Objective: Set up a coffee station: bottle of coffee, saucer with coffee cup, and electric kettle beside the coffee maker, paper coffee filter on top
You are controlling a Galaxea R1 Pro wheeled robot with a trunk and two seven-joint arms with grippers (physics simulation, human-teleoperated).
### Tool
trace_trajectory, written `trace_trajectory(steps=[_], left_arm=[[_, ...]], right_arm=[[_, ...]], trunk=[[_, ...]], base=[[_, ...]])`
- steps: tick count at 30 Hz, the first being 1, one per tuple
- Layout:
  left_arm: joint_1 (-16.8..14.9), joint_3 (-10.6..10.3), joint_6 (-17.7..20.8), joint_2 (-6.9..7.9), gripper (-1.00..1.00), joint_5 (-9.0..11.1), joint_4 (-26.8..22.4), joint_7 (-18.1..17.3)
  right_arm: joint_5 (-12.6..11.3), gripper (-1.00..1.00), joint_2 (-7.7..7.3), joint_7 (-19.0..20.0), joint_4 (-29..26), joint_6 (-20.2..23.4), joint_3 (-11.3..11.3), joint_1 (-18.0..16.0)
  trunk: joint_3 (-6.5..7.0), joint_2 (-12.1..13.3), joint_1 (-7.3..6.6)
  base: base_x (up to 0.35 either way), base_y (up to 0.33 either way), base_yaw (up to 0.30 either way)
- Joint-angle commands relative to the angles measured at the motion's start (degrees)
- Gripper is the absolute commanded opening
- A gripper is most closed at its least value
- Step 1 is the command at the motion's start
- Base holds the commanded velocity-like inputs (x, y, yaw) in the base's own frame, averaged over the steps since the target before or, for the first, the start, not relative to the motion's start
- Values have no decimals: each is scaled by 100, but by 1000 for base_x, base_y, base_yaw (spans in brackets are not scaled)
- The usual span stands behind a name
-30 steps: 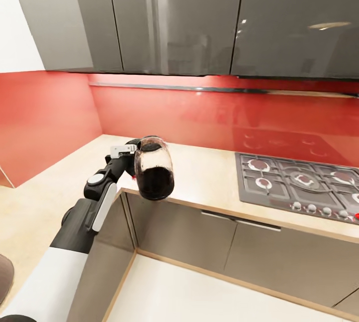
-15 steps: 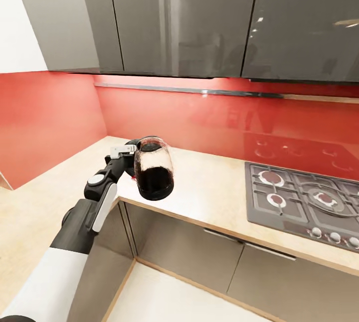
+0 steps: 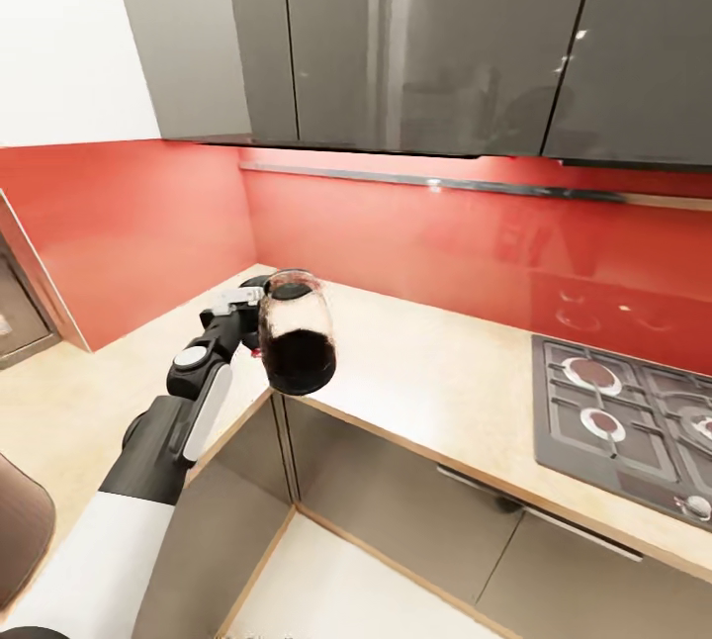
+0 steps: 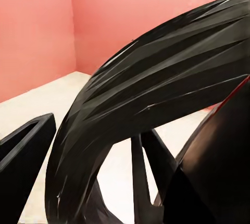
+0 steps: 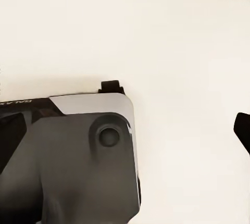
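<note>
Item 1, electric kettle point(image 3: 297, 344): rounded dark see-through glass body, black lid and black base. It is hanging in the air at the end of the left arm, tilted a little, its base toward the floor. In the head view it is showing in front of the inner corner of the table point(image 3: 435, 377), above the table's front edge, and not resting on the surface. In the left wrist view its black loop handle point(image 4: 156, 99) is arching close across the frame, with the dark glass body at one side.

Item 2, left hand point(image 3: 252, 322): black, reaching forward from the white and black arm, and gripping the kettle at its handle side. The fingers are closing around the handle; one dark finger point(image 4: 26, 146) is showing in the wrist view beside the loop.

Item 3, right hand: a dark tip point(image 5: 242, 130) is showing at the edge of the right wrist view over a pale floor; how far it is open I cannot tell.

Item 4, table: light beige speckled worktop running along a red backsplash point(image 3: 445, 243), turning a corner, over grey cabinet fronts point(image 3: 396, 491).

Item 5, gas hob point(image 3: 633, 421): dark, set into the table well apart from the kettle.

Item 6, wall cabinets point(image 3: 415, 36): glossy grey, hanging above the backsplash.
</note>
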Motion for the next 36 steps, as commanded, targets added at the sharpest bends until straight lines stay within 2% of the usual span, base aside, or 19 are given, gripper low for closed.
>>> trace_trajectory(steps=[1, 6, 16, 22, 36], left_arm=[[-8, -28, 13, 5, -100, 66, -8, 154], [-9, -38, 14, 1, -100, 68, -8, 329], [0, -39, 21, 12, -100, 80, -8, 341], [118, -47, 13, 4, -100, 82, -8, 336], [155, -39, 12, 20, -100, 65, 1, 345]], right_arm=[[-54, 100, -1, -19, -15, 37, 50, -1], [-54, 100, -1, -17, -15, 37, 42, -1], [-60, 100, -1, -15, -22, 37, 42, -1], [-55, 100, -1, -19, -21, 37, 42, -1], [-55, 100, -1, -19, -15, 37, 42, -1]], trunk=[[-12, -13, 3], [-12, -13, 3], [-12, -13, 3], [-12, -13, 3], [-12, -13, 3]], base=[[0, 0, 224], [0, 0, 69], [0, 0, 3], [117, -43, 13], [243, -157, 245]])
